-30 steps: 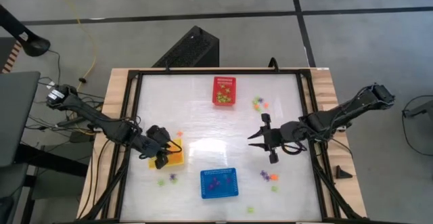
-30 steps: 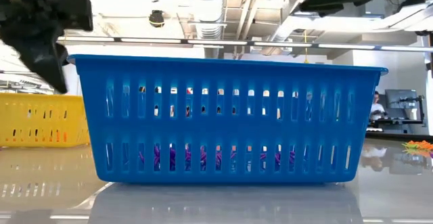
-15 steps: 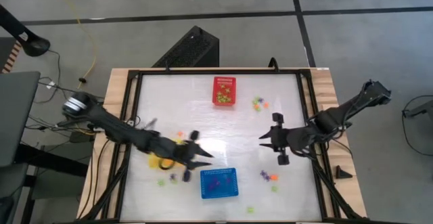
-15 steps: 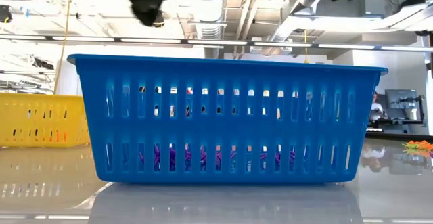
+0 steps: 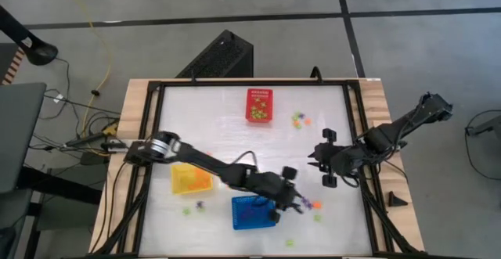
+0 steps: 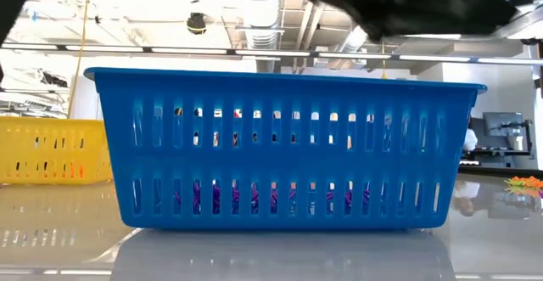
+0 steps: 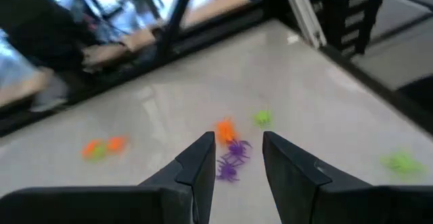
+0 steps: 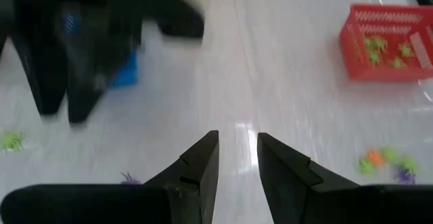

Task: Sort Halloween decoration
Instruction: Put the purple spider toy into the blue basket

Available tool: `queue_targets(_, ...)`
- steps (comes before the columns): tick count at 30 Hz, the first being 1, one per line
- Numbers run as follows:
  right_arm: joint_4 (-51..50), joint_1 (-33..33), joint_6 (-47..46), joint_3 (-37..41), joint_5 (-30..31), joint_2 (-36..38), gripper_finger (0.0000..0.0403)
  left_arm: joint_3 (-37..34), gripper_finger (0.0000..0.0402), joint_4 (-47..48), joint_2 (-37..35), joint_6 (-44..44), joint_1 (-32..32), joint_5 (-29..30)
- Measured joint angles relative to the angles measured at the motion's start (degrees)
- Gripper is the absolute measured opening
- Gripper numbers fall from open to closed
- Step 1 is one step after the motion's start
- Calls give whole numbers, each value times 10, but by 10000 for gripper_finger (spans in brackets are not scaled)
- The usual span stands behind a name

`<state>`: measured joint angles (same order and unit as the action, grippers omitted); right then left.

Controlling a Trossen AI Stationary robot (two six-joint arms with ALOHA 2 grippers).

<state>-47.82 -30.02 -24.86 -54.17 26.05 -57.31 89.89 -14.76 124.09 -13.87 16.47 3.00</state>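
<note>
Beside blue basket [image 5: 253, 212]: left claw [image 5: 293, 200] open, empty.

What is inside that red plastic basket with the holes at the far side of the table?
The red perforated plastic basket holds several small light green trinkets, spiky like little spiders. Its walls hide parts of the floor, so more may lie there unseen.

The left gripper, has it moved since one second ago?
Yes. The left gripper has swung from beside the yellow basket across the table to just past the blue basket.
</note>
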Motion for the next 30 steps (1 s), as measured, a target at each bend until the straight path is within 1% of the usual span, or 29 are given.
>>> queue_targets(4, -6, 0, -7, 0, 0, 0, 134, 107, 113, 49, 82, -1, -15, -45)
queue_targets(8, -6, 0, -8, 0, 5, 0, 134, 189, 113, 135, 135, -9, -24, -47)
queue_targets(10, -6, 0, -8, 0, 11, 0, 134, 215, 113, 166, 149, -14, -27, -47)
queue_targets(11, -6, 0, -8, 0, 11, 0, 134, 221, 113, 179, 149, -14, -28, -48)
queue_targets(15, -6, 2, -6, 0, 11, 0, 134, 225, 113, 180, 148, -16, -33, -48)
queue_targets(20, -1, 2, -2, 0, 23, 0, 134, 225, 113, 144, 151, -8, -37, -65)
queue_targets(22, 1, 2, -2, 0, 26, 0, 134, 227, 113, 121, 162, 1, -37, -75)
queue_targets(25, 2, 2, 0, 0, 26, 0, 134, 229, 113, 116, 191, 6, -37, -102)
queue_targets(27, 2, 2, 2, 0, 26, 0, 134, 232, 113, 129, 200, 6, -36, -103)
queue_targets(30, 3, 2, 9, 0, 26, 0, 134, 234, 113, 115, 195, 8, -38, -98)
